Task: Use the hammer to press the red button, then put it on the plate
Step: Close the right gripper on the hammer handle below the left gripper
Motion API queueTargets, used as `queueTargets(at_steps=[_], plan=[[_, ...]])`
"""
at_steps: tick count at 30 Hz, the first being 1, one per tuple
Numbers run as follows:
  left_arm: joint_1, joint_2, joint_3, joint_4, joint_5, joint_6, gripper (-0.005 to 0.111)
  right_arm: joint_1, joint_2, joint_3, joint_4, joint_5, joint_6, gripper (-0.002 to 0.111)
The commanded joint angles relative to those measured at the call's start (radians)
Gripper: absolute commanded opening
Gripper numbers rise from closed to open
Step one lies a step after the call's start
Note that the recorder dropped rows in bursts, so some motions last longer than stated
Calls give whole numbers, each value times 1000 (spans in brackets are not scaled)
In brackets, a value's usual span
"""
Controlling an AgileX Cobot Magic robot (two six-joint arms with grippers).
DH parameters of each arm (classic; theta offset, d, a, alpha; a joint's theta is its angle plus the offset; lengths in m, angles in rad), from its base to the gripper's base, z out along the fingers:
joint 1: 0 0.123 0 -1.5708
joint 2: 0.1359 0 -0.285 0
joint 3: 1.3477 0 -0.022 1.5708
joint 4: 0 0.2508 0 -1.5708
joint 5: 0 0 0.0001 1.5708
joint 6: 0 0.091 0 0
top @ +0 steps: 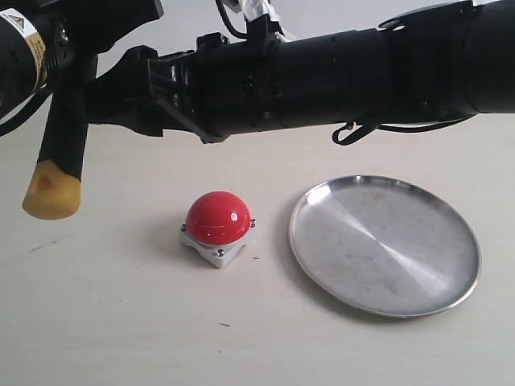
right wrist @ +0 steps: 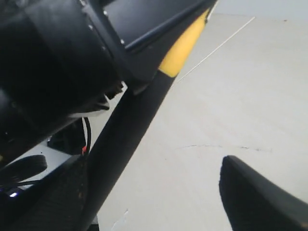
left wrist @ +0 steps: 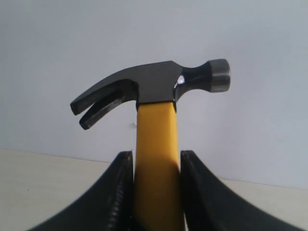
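Observation:
The hammer (left wrist: pixel 155 139) stands head up in the left wrist view, and my left gripper (left wrist: pixel 156 192) is shut on its yellow handle. In the exterior view its black handle (top: pixel 66 145), with a yellow end, hangs at the far left above the table; the head is out of frame. My right arm reaches across the top, and my right gripper (right wrist: pixel 159 202) is open, with the hammer's handle (right wrist: pixel 125 144) lying against one finger (right wrist: pixel 57 202). The red button (top: pixel 217 215) sits on the table at centre. The plate (top: pixel 385 245) lies just to its right, with nothing on it.
The pale table top (top: pixel 121 322) stretches around the button and plate. The right arm's black body (top: pixel 362 72) spans the top of the exterior view, above both. A plain white wall (left wrist: pixel 240 125) stands behind.

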Motion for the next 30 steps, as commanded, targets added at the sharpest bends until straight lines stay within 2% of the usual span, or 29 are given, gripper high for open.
queueTargets(at_steps=[1,12,18,30], plan=[[-4,-12,-4,59,29,-19,0,1,10,-13,8,66,13,73],[-4,-12,-4,59,9,-19,0,1,10,-14,8,122,13,73],[-4,-12,-30,59,-74,-19,0,1,10,-14,8,120,13,73],[-4,-12,-34,59,-154,-19,0,1,10,-14,8,99,14,73]])
